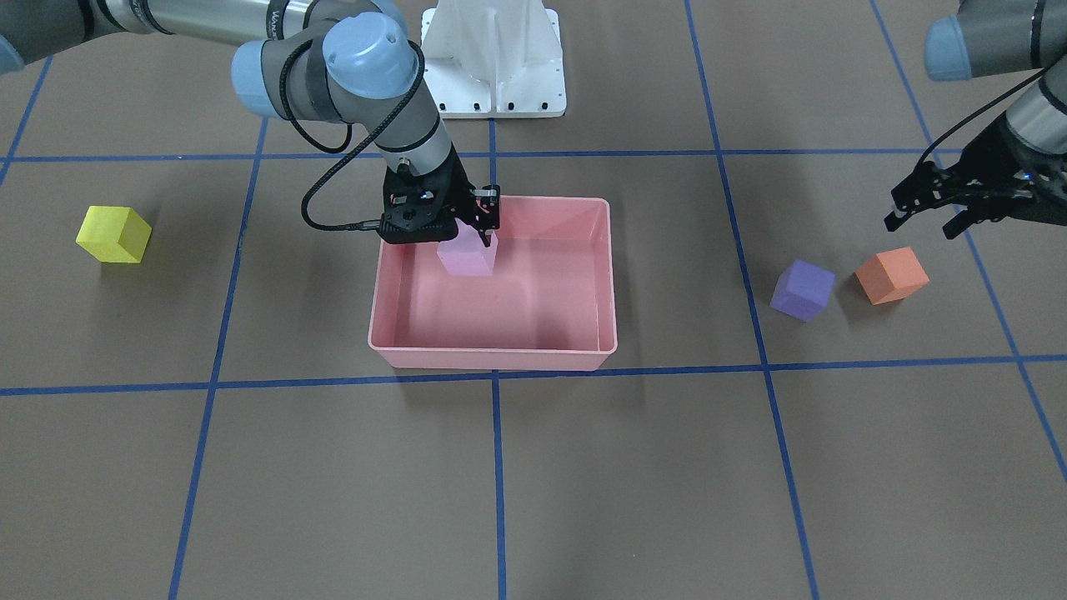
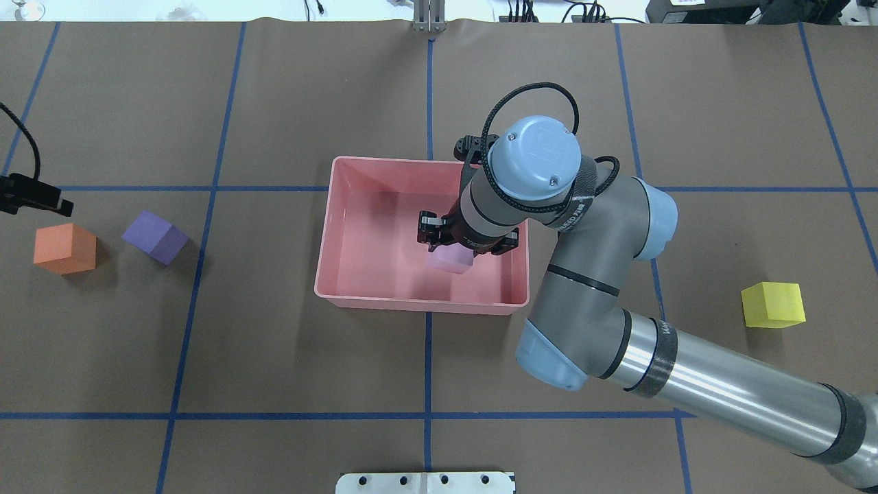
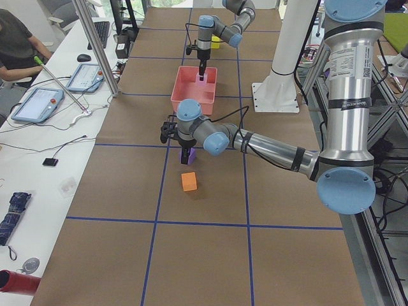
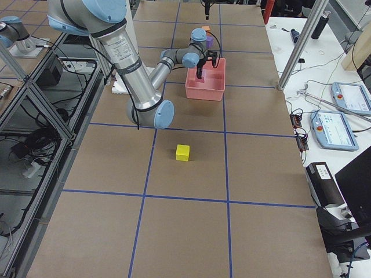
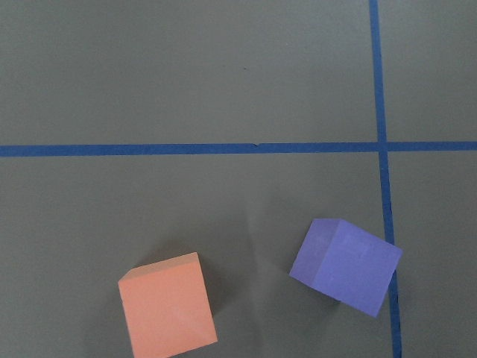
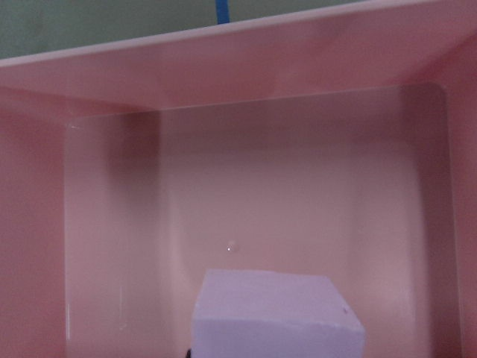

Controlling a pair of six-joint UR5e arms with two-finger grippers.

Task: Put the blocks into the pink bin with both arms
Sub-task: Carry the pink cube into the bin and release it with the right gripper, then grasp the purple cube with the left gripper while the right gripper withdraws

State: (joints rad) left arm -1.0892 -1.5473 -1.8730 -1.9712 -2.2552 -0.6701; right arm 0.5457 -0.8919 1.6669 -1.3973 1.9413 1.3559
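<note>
The right gripper is opening to release the light pink block inside the pink bin; the left gripper, spread wide and empty, hovers near the orange block, which calls for a descent.

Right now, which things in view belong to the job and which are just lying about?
Job: pink bin, light pink block, purple block, orange block, yellow block, left gripper, right gripper.
Lying about: white pedestal, blue tape grid, tablets.
</note>
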